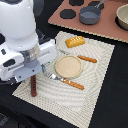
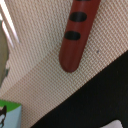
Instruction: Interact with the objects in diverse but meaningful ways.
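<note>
A brown sausage with dark stripes lies on the beige woven placemat, near its edge at the exterior view's left; it also shows in the wrist view. My gripper hangs right over the sausage's far end. Its fingers are mostly hidden by the hand, and one finger shows at the wrist view's left edge. A golden scored bread loaf lies at the mat's far edge. A grey saucepan sits on the brown board. A green and light blue carton corner shows in the wrist view. The fish-shaped piece is out of view.
A tan round plate sits mid-mat with two orange-handled utensils beside it. The brown board at the back carries black discs and a bowl. The table around the mat is black.
</note>
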